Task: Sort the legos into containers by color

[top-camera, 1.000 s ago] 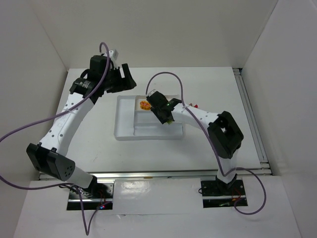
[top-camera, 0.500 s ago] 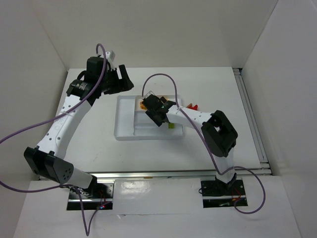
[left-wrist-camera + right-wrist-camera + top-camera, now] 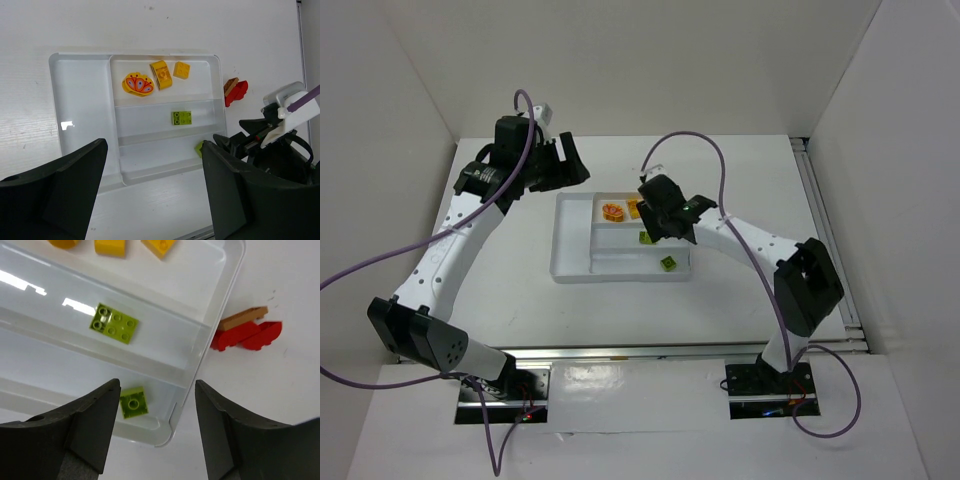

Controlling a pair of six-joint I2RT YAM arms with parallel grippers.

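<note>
The white tray (image 3: 572,245) has three long sections and a side section. The far section holds a round orange-red piece (image 3: 137,84) and two yellow bricks (image 3: 161,74). A lime green brick (image 3: 114,323) lies in the middle section. A smaller lime brick (image 3: 133,402) lies in the near section by the right corner. Red bricks (image 3: 245,336) with an orange piece (image 3: 242,317) on top lie on the table just right of the tray. My right gripper (image 3: 157,390) is open and empty above the tray's right end. My left gripper (image 3: 154,150) is open and empty, high over the tray's far left corner.
White walls stand close on the left, back and right of the white table (image 3: 740,170). A metal rail (image 3: 825,230) runs along the table's right edge. The right arm (image 3: 280,135) reaches in beside the tray's right end.
The right gripper has risen a little and turned. The small lime brick seen at its fingers now lies loose in the near section. The left arm has barely moved.
</note>
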